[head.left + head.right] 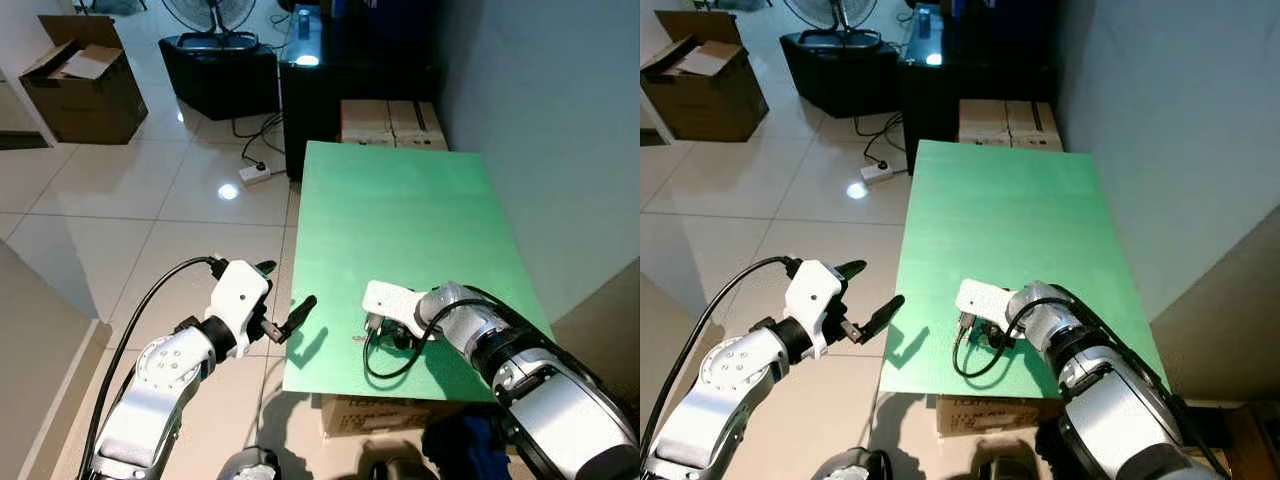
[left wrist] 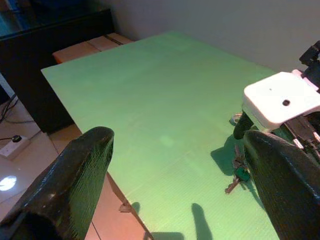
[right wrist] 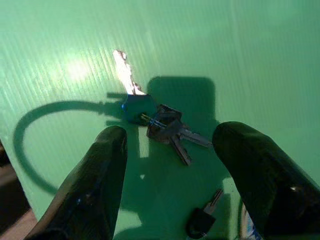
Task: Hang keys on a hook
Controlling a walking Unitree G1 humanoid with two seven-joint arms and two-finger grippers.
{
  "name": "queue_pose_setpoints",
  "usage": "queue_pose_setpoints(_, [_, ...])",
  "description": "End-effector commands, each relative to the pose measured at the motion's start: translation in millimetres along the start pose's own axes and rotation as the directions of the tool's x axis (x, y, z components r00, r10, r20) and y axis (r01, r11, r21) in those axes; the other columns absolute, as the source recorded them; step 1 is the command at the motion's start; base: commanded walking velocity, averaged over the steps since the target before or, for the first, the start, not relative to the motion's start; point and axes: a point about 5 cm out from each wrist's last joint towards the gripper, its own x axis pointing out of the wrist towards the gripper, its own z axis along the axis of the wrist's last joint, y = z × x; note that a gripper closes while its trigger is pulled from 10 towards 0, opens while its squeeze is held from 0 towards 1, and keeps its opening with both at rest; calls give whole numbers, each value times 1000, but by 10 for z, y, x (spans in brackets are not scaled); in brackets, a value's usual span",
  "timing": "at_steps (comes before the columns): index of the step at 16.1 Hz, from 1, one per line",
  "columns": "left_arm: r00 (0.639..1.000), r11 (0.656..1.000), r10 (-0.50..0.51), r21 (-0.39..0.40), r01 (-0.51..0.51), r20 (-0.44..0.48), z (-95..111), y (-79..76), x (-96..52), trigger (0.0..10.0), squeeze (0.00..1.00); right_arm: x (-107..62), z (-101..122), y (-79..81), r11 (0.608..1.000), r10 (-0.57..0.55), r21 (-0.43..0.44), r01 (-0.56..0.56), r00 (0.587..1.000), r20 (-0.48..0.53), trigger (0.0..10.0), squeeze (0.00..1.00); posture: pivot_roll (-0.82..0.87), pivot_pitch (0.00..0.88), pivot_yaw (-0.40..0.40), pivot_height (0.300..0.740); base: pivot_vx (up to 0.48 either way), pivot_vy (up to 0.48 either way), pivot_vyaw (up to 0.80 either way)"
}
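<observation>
I have the right gripper (image 3: 170,185) positioned low over the near end of the green table (image 1: 400,210), close to its front edge. Its two black fingers (image 3: 95,180) stand wide apart and grip nothing. The bunch of keys (image 3: 160,122) lies flat on the green surface directly ahead of the fingers, in line with the gap between them and not touching either one. The bunch includes a key with a blue head (image 3: 135,107), whose bright blade points away from the gripper, and several darker keys fanned out beside it. A separate key with a black head (image 3: 200,217) lies closer in, between the fingers and near the right-hand one. In the head views the keys are mostly hidden beneath the white wrist housing (image 1: 392,303).

I hold the left gripper (image 1: 290,320) off the table's left edge, over the tiled floor (image 1: 150,200), pointing toward the table. Its fingers (image 2: 75,175) are also spread wide and carry nothing. From the left wrist camera I see the keys (image 2: 239,172) on the green surface beneath the right wrist.

Beyond the far end of the table stand cardboard boxes (image 1: 392,122) and a dark cabinet (image 1: 330,80). A power strip (image 1: 255,173) lies on the floor.
</observation>
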Motion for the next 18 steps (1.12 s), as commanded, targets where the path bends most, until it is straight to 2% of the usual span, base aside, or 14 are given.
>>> queue_pose_setpoints(1, [1000, 1000, -19, 7, 19, 2, 24, -7, -18, 10000, 0, 9, 12, 20, 997, 13, -70, -13, 1000, -3, 10000, 0, -30, 90, 34, 740, 0, 0, 0])
queue_pose_setpoints(4, [1000, 1000, -14, 16, 14, -1, 47, 53, -48, 10000, 0, 1, 43, -29, 997, -28, -72, 28, 1000, 7, 10000, 0, -21, 91, 35, 740, 0, 0, 0])
queue_pose_setpoints(6, [1000, 1000, -13, 15, 13, -1, 53, 51, -51, 10000, 0, 3, 1, -7, 996, 1, -89, -1, 1000, -5, 10000, 0, -16, 87, 31, 740, 0, 0, 0])
queue_pose_setpoints(9, [1000, 1000, -21, 13, 21, -6, 49, 31, -77, 10000, 0, -26, -50, -53, 1000, -18, -10, 18, 1000, 12, 10000, 0, -1, 80, 41, 740, 0, 0, 0])
queue_pose_setpoints(11, [1000, 999, -28, 17, 28, -5, 71, 58, -69, 10000, 0, -51, -119, -77, 1000, -21, -12, 21, 1000, -17, 10000, 0, 2, 76, 51, 740, 0, 0, 0])
queue_pose_setpoints(15, [1000, 999, -26, 26, 26, -4, 90, 83, -68, 10000, 0, -52, -104, -70, 1000, -13, 14, 13, 1000, 29, 9882, 0, 4, 85, 57, 740, 0, 0, 0])
queue_pose_setpoints(16, [1000, 999, -25, 26, 25, -5, 91, 82, -76, 10000, 0, -47, -104, -60, 1000, -9, 30, 8, 999, 39, 8824, 0, 7, 89, 55, 740, 0, 0, 0])
queue_pose_setpoints(18, [1000, 999, -25, 25, 25, -10, 86, 80, -101, 10000, 0, -41, -97, -52, 999, -8, 41, 6, 999, 53, 4941, 0, 17, 94, 53, 740, 0, 0, 0])
